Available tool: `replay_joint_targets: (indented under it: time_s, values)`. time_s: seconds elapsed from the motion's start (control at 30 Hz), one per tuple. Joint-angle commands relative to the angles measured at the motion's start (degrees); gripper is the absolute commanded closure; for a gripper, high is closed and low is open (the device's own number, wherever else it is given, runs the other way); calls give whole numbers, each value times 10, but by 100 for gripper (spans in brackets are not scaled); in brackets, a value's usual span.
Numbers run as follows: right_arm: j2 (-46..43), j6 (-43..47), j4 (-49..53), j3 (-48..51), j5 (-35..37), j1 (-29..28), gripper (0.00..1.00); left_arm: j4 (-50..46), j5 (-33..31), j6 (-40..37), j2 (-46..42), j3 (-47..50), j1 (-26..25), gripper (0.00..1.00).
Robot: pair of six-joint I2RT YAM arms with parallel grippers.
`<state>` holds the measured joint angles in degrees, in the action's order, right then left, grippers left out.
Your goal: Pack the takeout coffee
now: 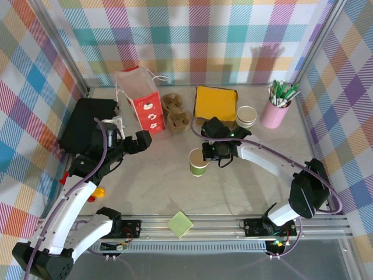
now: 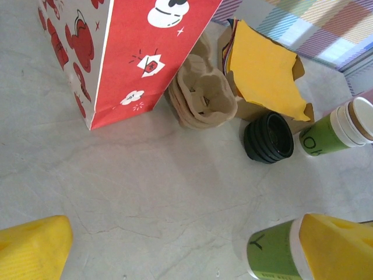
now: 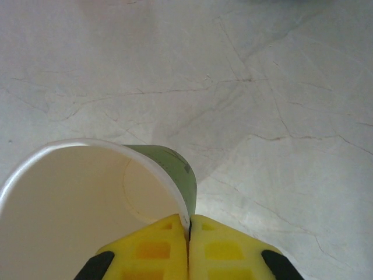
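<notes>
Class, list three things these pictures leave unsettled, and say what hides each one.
1. What is inside the red bag: in the top view its own walls hide the contents, and the left wrist view cuts off its top.
2. The full print on the green cup: in the left wrist view it is covered by a yellow finger and cut by the bottom edge.
3. The number of pens in the pink cup: too small to count in the top view.
</notes>
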<state>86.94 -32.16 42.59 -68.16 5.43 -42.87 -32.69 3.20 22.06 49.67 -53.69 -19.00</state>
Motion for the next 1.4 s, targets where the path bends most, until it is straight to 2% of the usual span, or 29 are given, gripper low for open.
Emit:
replay_joint_targets:
  time_s: [0.0, 0.17, 0.33, 0.4, 0.47, 0.53, 0.67, 0.77, 0.9, 1.17, 1.37]
  values:
    - [14, -15, -49, 8, 22, -13, 91, 11, 6, -1, -14, 7, -6, 1]
    - [36, -11, -53, 8, 35, -26, 89, 10, 1, -2, -17, 8, -6, 1]
    - [47, -12, -51, 12, 46, -36, 84, 7, 0, -3, -19, 7, -6, 1]
    - [48, -12, -46, 11, 48, -39, 78, 4, -1, -4, -19, 7, -6, 1]
    - [47, -12, -32, 1, 50, -40, 67, 0, -3, -5, -20, 4, -6, 1]
    - [41, -11, -9, -20, 60, -40, 59, -4, -3, -5, -23, 2, -6, 1]
    - [39, -4, 57, -94, 125, -39, 49, -11, -6, -7, -30, -2, -6, 1]
    - [64, 7, 91, -158, 189, -32, 47, -10, -8, -9, -35, -2, -6, 1]
    - [126, 21, 105, -237, 218, 2, 46, -10, -5, -6, -34, -2, -6, 1]
    - [269, 33, 106, -366, 182, 67, 46, -22, -8, -4, -44, -3, -6, 1]
    - [342, 34, 114, -425, 156, 86, 46, -27, -10, -4, -50, 0, -6, 1]
